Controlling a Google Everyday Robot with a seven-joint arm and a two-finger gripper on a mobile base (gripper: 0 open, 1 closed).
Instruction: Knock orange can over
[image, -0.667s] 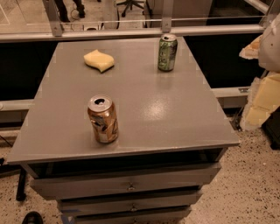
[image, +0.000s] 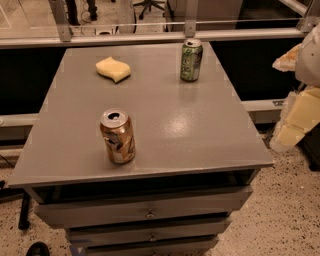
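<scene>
The orange can (image: 118, 136) stands upright near the front left of the grey table top (image: 175, 125). It has a shiny copper body, pale markings and an opened silver top. My gripper (image: 299, 112) shows as pale cream parts at the right edge of the camera view, off the table's right side and well apart from the can. It touches nothing on the table.
A green can (image: 191, 60) stands upright at the back right of the table. A yellow sponge (image: 113, 69) lies at the back left. Drawers (image: 150, 212) sit under the table top. A railing with glass (image: 150, 30) runs behind the table.
</scene>
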